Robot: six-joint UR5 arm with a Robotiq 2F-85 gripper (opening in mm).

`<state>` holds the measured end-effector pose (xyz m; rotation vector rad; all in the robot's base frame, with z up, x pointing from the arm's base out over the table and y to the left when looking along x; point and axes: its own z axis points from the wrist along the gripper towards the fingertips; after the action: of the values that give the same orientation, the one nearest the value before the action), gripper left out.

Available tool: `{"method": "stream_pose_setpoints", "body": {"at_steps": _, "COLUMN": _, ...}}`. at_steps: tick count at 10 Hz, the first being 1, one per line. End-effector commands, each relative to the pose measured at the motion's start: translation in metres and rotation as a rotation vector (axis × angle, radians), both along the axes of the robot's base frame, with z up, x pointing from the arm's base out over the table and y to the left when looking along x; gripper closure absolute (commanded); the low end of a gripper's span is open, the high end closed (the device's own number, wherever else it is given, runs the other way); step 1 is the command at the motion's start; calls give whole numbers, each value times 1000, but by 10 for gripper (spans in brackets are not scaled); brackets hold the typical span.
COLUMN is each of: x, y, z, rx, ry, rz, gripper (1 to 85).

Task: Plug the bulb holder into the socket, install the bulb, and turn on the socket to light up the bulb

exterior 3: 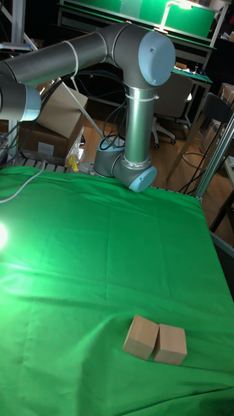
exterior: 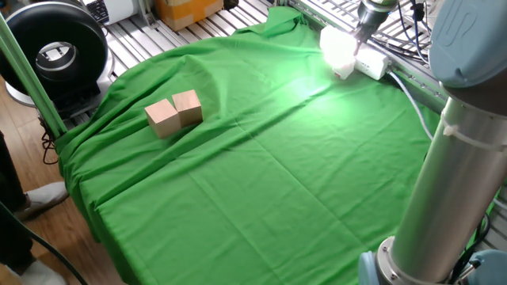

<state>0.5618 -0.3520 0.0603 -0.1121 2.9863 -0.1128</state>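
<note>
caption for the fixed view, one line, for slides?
Bulb glowing in the socket, gripper above it, two wooden blocks left.

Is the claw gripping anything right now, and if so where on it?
Cannot tell: the claw sits at the socket beside the glowing bulb, its tips hidden by glare.

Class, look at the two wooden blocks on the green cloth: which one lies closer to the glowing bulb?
The right-hand block in the fixed view. It sits on the side towards the lit bulb; the other block lies beyond it, nearer the cloth's left edge.
</note>
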Motion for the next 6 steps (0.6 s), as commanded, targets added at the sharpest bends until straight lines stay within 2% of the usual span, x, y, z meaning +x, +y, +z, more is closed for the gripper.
{"method": "stream_pose_setpoints", "body": {"at_steps": 1, "x": -8, "y": -4, "z": 3, "rx": -12, "ry": 14, "rz": 9, "gripper": 847}}
{"method": "stream_pose_setpoints", "body": {"at_steps": 2, "x": -11, "y": -6, "z": 3, "rx": -22, "ry": 21, "rz": 15, "gripper": 847}}
{"method": "stream_pose_setpoints", "body": {"at_steps": 6, "x": -12, "y": 3, "z": 3, "rx": 15, "ry": 21, "rz": 17, "gripper": 847}}
